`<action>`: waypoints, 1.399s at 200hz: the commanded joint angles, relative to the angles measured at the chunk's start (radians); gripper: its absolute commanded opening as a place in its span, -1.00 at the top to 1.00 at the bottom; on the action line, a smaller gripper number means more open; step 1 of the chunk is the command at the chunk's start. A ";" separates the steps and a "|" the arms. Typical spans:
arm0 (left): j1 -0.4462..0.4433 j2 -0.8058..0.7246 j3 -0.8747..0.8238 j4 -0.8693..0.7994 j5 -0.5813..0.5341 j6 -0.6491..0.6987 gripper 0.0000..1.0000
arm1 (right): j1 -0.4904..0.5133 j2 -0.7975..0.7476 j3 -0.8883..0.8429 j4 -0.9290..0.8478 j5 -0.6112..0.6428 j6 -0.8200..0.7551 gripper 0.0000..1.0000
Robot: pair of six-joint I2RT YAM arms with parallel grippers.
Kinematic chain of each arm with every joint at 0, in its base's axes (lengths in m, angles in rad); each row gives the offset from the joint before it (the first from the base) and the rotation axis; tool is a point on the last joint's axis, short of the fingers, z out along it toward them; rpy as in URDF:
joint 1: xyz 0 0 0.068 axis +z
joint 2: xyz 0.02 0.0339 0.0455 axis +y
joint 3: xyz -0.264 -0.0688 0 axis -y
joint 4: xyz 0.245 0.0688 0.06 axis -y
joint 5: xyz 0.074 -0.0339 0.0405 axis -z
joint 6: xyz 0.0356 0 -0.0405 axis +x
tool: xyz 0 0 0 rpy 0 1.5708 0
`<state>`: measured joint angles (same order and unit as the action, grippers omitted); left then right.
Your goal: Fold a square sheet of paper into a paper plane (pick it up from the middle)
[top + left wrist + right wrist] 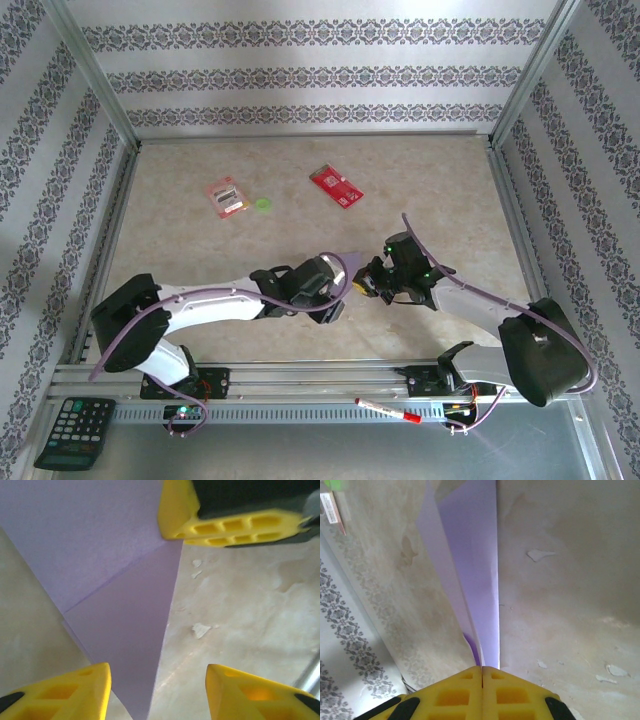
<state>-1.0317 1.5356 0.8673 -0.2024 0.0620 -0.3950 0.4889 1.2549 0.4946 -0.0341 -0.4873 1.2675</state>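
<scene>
The lilac square sheet of paper, folded into a long pointed paper plane (125,610) with a diagonal crease, lies low over the table. Its narrow tip runs down between my left gripper's (157,692) yellow fingers (75,692), which stand open and apart from it. My right gripper (482,667) is shut on the plane's (475,580) folded layers, which stretch away from its fingertips. In the left wrist view the right gripper (167,530) sits at the plane's upper right edge. From above, the left gripper (338,300) and right gripper (365,285) meet mid-table and partly hide the paper.
A red card (336,186), a pink-red packet (226,196) and a small green disc (264,204) lie at the back of the table. A calculator (75,432) and a red marker (387,409) rest by the front rail. Metal posts frame the sides.
</scene>
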 commanded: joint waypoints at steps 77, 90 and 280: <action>-0.080 0.171 0.111 -0.058 -0.280 0.112 -0.13 | 0.016 -0.036 -0.040 0.036 0.004 0.113 1.00; -0.081 0.183 0.116 -0.057 -0.289 0.117 -0.09 | 0.016 -0.037 -0.040 0.035 0.004 0.115 1.00; -0.079 0.208 0.125 -0.049 -0.301 0.129 0.74 | 0.014 0.005 -0.029 0.057 -0.013 0.098 1.00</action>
<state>-1.0996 1.7241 0.9760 -0.2298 -0.2153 -0.2874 0.4953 1.2491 0.4671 0.0074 -0.4881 1.3663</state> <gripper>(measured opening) 0.151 0.040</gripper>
